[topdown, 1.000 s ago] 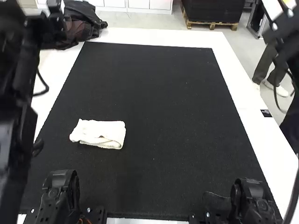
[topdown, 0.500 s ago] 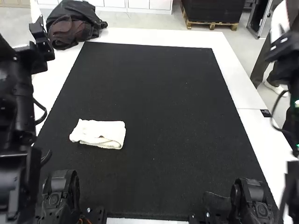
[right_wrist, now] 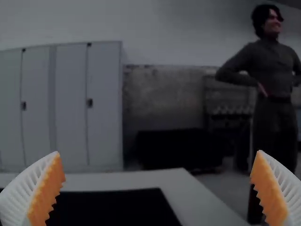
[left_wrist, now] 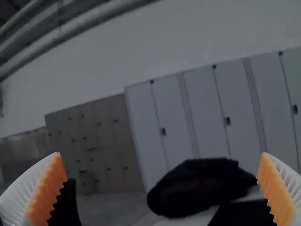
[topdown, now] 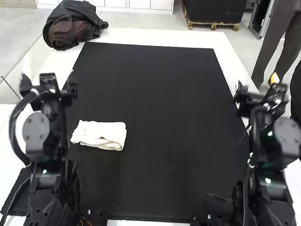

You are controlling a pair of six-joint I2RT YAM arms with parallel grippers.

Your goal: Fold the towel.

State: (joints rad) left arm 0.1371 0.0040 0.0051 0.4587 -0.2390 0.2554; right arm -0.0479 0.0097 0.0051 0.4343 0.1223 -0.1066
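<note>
Towel (topdown: 110,131) on 1 black mat (topdown: 164,94)

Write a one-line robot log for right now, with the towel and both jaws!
towel: folded, edges uneven, on black mat, left part | left jaws: open, empty | right jaws: open, empty

a white towel (topdown: 109,133), folded into a small, slightly rumpled rectangle, lies flat on the black mat (topdown: 164,108).
</note>
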